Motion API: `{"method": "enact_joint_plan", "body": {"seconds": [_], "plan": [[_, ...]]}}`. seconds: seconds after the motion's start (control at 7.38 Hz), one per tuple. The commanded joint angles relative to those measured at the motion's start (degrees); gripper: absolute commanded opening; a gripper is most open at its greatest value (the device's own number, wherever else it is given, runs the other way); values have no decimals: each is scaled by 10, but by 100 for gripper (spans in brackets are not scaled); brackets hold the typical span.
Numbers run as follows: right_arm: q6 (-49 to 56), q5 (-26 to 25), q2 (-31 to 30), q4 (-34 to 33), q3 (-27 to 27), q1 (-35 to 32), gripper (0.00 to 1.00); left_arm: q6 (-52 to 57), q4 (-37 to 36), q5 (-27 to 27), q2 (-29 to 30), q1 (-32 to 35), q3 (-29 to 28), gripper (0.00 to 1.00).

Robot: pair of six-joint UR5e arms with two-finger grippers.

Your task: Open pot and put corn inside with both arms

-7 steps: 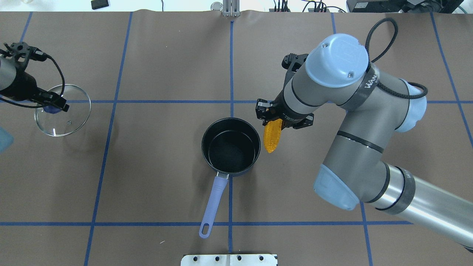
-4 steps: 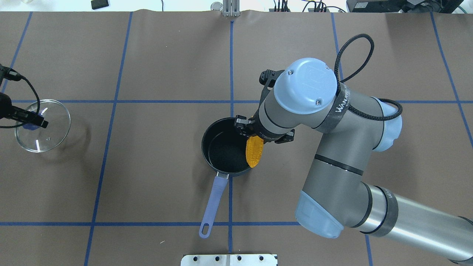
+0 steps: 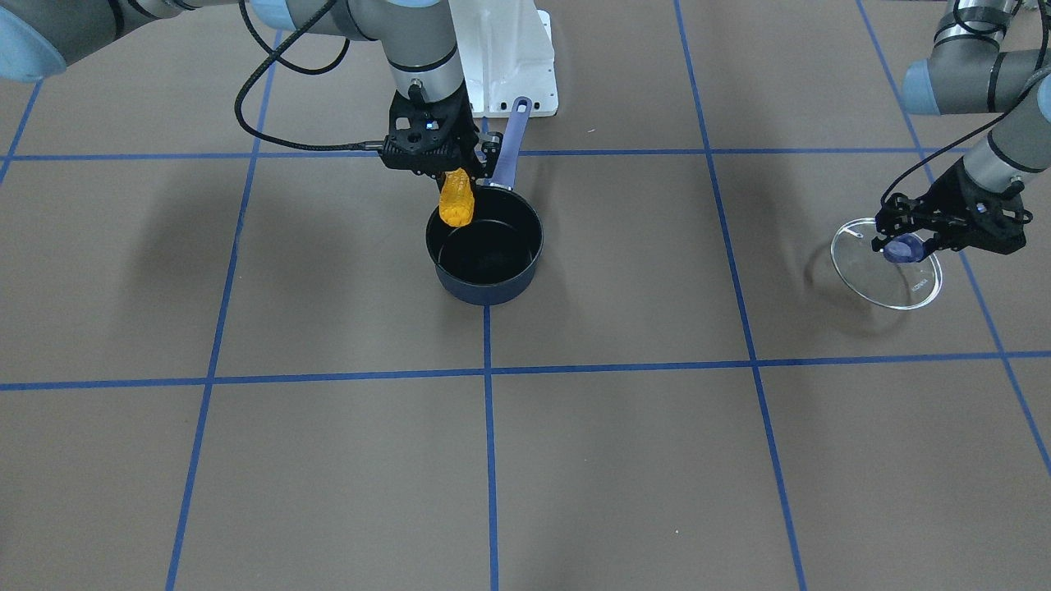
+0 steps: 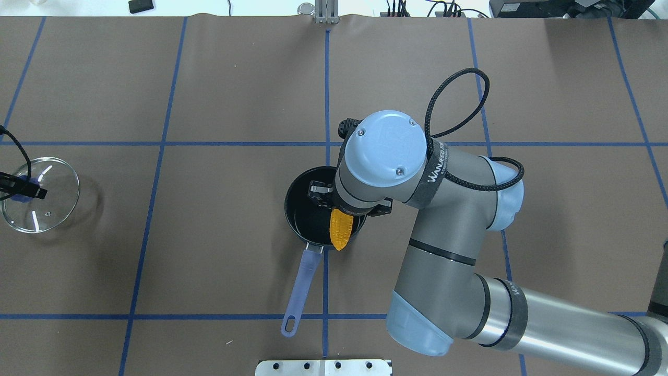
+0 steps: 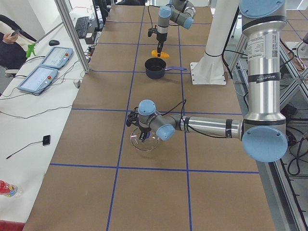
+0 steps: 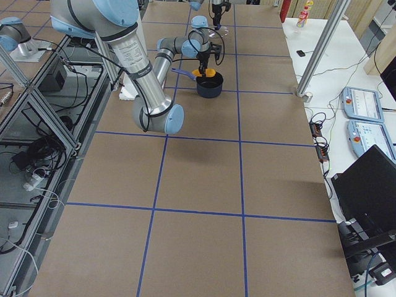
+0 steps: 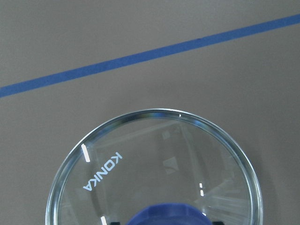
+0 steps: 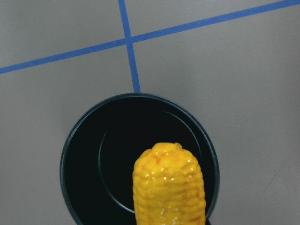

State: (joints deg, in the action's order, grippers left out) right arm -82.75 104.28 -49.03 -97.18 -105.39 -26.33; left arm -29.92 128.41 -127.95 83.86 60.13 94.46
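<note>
The dark navy pot (image 4: 286, 210) stands open at the table's middle, its periwinkle handle (image 4: 303, 282) pointing toward the robot. My right gripper (image 4: 340, 210) is shut on the yellow-orange corn (image 4: 340, 230) and holds it tip down above the pot's near-right rim. The front-facing view shows the right gripper (image 3: 444, 167), corn (image 3: 456, 202) and pot (image 3: 484, 289). In the right wrist view the corn (image 8: 169, 185) hangs over the black interior (image 8: 108, 154). My left gripper (image 3: 906, 243) is shut on the blue knob (image 3: 903, 249) of the glass lid (image 3: 891, 283), far to the left.
The lid (image 4: 47, 209) hangs tilted, low over the left part of the table. It also shows in the left wrist view (image 7: 140, 159). Blue tape lines (image 4: 327, 89) cross the brown mat. The white base mount (image 4: 323, 367) sits at the near edge.
My right arm has carried the corn leftward from beside the pot's right rim to over the pot. My left arm has carried the lid further left, toward the table's edge.
</note>
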Motion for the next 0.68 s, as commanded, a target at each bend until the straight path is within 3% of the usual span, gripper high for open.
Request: {"method": "enact_joint_plan", "body": {"seconds": [0.0,0.27,0.54], "plan": [[7,-2,3,13,34,1,0,-2,2,2,-2,0,2,53],[6,-6,10,59,73,1,0,-2,3,2,-7,0,5,53],[6,-7,33,60,101,0,0,-3,9,2,-10,-2,5,54]]}}
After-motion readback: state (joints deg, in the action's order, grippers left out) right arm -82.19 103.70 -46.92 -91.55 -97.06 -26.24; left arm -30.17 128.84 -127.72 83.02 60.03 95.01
